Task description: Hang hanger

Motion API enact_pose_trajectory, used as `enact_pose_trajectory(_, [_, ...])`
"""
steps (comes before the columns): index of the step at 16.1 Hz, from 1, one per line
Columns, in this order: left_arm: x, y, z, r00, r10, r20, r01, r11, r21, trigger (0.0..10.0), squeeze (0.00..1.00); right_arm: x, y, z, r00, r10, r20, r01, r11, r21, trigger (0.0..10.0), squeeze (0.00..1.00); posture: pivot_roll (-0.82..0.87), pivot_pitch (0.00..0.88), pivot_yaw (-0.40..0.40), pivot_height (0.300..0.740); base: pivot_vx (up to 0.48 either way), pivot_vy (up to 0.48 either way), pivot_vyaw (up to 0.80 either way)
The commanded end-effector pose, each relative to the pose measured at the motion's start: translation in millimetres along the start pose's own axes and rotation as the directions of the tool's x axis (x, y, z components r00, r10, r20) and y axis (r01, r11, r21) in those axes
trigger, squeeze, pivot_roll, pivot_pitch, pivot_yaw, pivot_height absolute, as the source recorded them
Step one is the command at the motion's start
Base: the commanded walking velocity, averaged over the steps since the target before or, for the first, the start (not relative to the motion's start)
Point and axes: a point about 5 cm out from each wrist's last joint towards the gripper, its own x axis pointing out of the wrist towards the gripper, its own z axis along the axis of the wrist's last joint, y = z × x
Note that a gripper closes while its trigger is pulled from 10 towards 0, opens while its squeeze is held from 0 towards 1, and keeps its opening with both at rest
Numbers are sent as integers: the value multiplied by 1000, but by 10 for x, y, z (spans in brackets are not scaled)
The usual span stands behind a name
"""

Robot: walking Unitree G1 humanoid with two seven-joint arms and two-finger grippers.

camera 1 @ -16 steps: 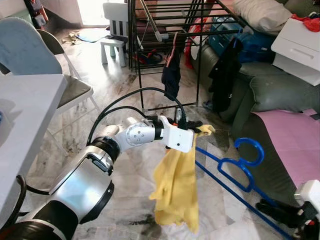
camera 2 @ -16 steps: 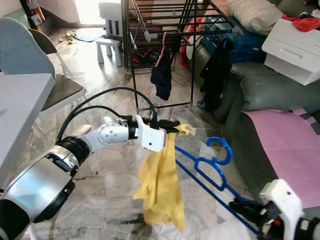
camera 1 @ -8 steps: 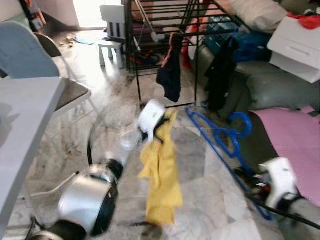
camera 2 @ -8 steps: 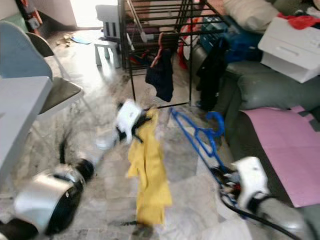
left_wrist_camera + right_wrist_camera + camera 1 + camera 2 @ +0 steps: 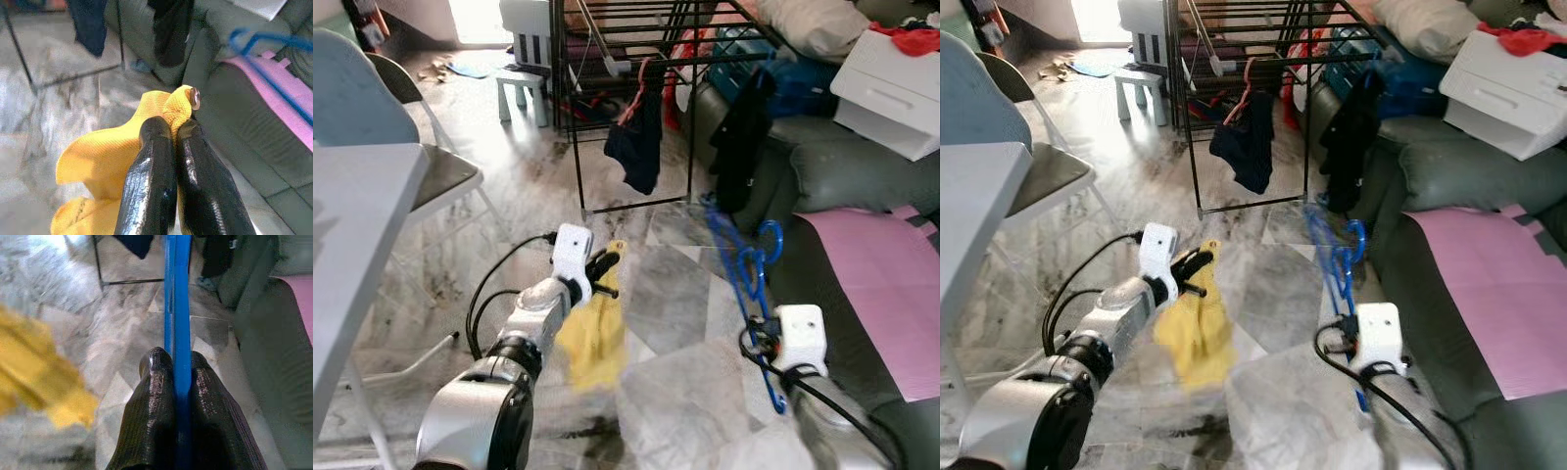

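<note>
The left gripper (image 5: 171, 127) is clenched on a yellow cloth (image 5: 592, 333) hanging above the marble floor (image 5: 675, 294). The right gripper (image 5: 176, 377) clamps a blue hanger (image 5: 744, 269), blurred, held near the drying rack (image 5: 626, 59) beside the grey sofa (image 5: 842, 176).

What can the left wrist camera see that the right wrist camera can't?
Left wrist view alone: the left gripper pinching a fold of the yellow cloth, with a small metal ring at the cloth's tip.

Right wrist view alone: the right gripper clamped on the blue hanger bar.

Both: the marble floor, the drying rack's foot, the grey sofa, and some yellow cloth.
</note>
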Motion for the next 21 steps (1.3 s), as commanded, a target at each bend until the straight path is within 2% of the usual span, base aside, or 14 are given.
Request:
enact_pose_trajectory(1, [-38, 10, -102, 1000, 32, -2, -32, 999, -11, 10000, 0, 32, -82, 26, 994, -107, 35, 106, 994, 21, 10000, 0, 5, 0, -13, 740, 0, 0, 0])
enact_pose_trajectory(2, [-69, -8, -222, 997, 81, 1, -81, 996, -28, 10000, 0, 30, -99, 34, 981, -187, 59, 183, 981, 63, 10000, 0, -7, 0, -9, 740, 0, 0, 0])
enact_pose_trajectory(3, [-78, -25, -251, 996, 87, 14, -87, 996, -27, 10000, 0, 2, -117, 46, 971, -225, 78, 221, 973, 62, 10000, 0, -10, 0, -13, 740, 0, 0, 0])
enact_pose_trajectory(5, [-94, 0, -225, 990, 128, 50, -129, 992, 9, 10000, 0, -40, -138, -19, 967, -239, 85, 236, 971, 42, 10000, 0, -7, 0, -30, 740, 0, 0, 0])
enact_pose_trajectory(7, [-93, 42, -206, 988, 152, 33, -152, 988, -13, 10000, 0, -54, -136, -122, 976, -210, 57, 209, 978, 22, 10000, 0, -5, 0, -36, 740, 0, 0, 0])
enact_pose_trajectory(9, [-107, 64, -168, 989, 137, 54, -141, 988, 61, 10000, 0, -75, -128, -175, 984, -175, 19, 175, 984, 31, 10000, 0, -9, 0, -31, 740, 0, 0, 0])
enact_pose_trajectory(10, [-118, 92, -162, 987, 147, 57, -150, 987, 53, 10000, 0, -95, -121, -196, 987, -160, 15, 160, 987, 22, 10000, 0, -12, 0, -25, 740, 0, 0, 0])
enact_pose_trajectory(11, [-142, 148, -134, 982, 174, 76, -179, 982, 57, 10000, 0, -143, -83, -211, 991, -130, 24, 128, 990, 63, 10000, 0, -15, 0, -19, 740, 0, 0, 0])
enact_pose_trajectory(14, [-201, 159, -184, 980, 170, 105, -175, 984, 33, 10000, 0, -335, 87, -268, 998, -54, 44, 52, 998, 43, 10000, 0, -34, 0, -6, 740, 0, 0, 0])
enact_pose_trajectory(17, [-222, 119, -251, 987, 123, 100, -125, 992, 15, 10000, 0, -419, 139, -317, 999, -32, 38, 31, 999, 43, 10000, 0, -32, 0, -11, 740, 0, 0, 0])
enact_pose_trajectory(18, [-214, 38, -303, 997, 33, 73, -35, 999, 21, 10000, 0, -429, 148, -327, 999, -14, 31, 13, 1000, 19, 10000, 0, -31, 0, -13, 740, 0, 0, 0])
enact_pose_trajectory(19, [-208, -106, -329, 990, -135, 45, 131, 987, 96, 10000, 0, -428, 139, -316, 1000, 12, 24, -12, 1000, 1, 10000, 0, -25, 0, -16, 740, 0, 0, 0])
enact_pose_trajectory(20, [-215, -169, -298, 974, -223, 43, 212, 960, 182, 10000, 0, -428, 123, -297, 999, 40, 21, -40, 999, -8, 10000, 0, -24, 0, -17, 740, 0, 0, 0])
enact_pose_trajectory(21, [-215, -184, -269, 966, -255, 42, 241, 947, 213, 10000, 0, -429, 122, -294, 998, 68, 10, -68, 998, -12, 10000, 0, -25, 0, -14, 740, 0, 0, 0])
